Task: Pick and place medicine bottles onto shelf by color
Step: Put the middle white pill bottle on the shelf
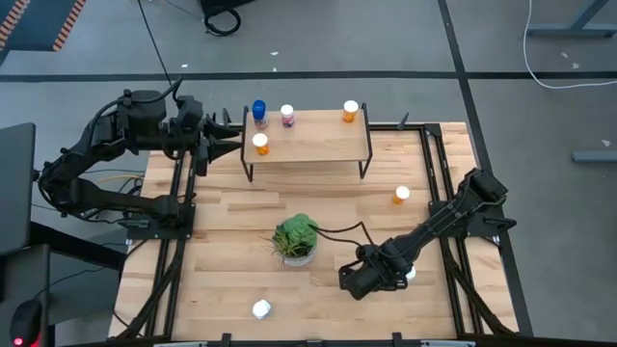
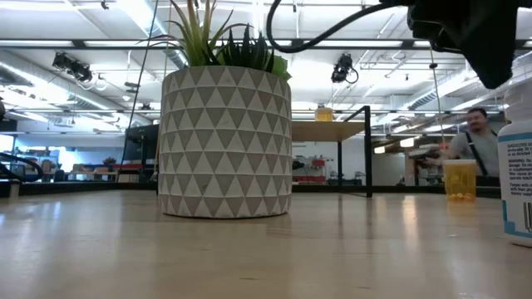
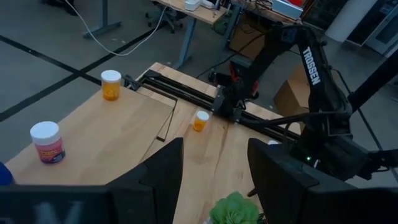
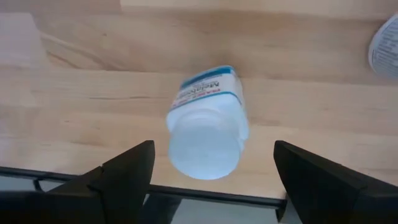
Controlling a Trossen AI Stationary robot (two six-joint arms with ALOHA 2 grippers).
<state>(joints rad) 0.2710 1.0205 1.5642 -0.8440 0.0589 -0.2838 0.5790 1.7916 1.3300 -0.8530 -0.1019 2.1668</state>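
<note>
Four small medicine bottles [image 1: 287,116] stood on the low light-wood shelf [image 1: 318,140]; four were left on the bench. Right gripper [image 4: 211,165], jaws wide and empty, hovered over a white blue-labelled bottle [image 4: 208,121] near the front edge. Left gripper [image 3: 214,171], half open, empty, sat at the shelf's left end. "TROSSEN" read on the arm; bottle label partly readable.

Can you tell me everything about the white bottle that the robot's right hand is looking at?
The white medicine bottle is a small round tub that looks like plastic, with a white cap and a white label edged in blue with dark print. It stands upright on the light-wood table, near its front edge. The right gripper hangs over it with fingers spread wide on either side, not touching it. Nothing else touches it.
</note>
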